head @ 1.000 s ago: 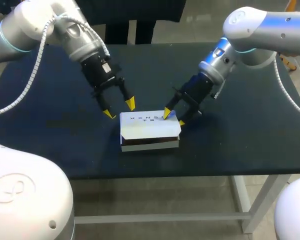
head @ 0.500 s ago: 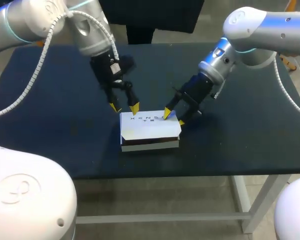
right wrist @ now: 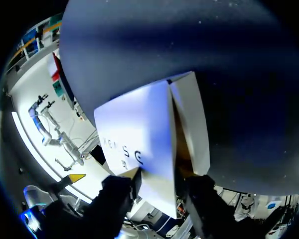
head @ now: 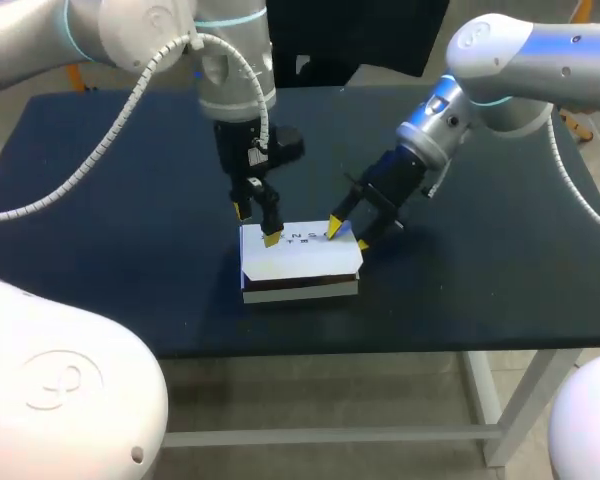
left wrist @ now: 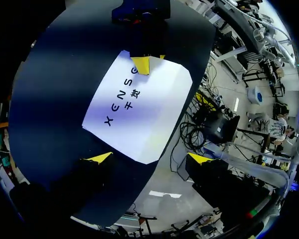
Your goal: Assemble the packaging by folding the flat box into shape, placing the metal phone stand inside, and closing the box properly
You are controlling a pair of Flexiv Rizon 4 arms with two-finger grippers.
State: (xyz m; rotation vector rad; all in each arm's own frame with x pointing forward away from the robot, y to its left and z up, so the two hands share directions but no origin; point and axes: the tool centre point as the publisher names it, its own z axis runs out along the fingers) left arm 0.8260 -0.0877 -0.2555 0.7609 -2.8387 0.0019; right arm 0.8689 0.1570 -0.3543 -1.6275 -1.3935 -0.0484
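Note:
The white box (head: 300,262) with dark lettering on its lid lies near the dark table's front edge, folded up with the lid down. My right gripper (head: 348,236) holds the box's far right corner, one tip on the lid and the other against the end. In the right wrist view the lid (right wrist: 144,129) runs between the fingers, and an end flap (right wrist: 192,124) stands slightly off it, leaving a dark gap. My left gripper (head: 257,224) hangs open over the far left corner, touching nothing. From the left wrist, the box (left wrist: 139,109) lies ahead of the open gripper (left wrist: 149,159). The phone stand is hidden.
The dark table (head: 100,230) stretches bare to the left, right and behind the box. Its front edge (head: 310,345) runs close in front of the box.
My left arm has swung right and turned its wrist, bringing its open gripper from the box's left side to above the far left corner. Right gripper and box stayed put.

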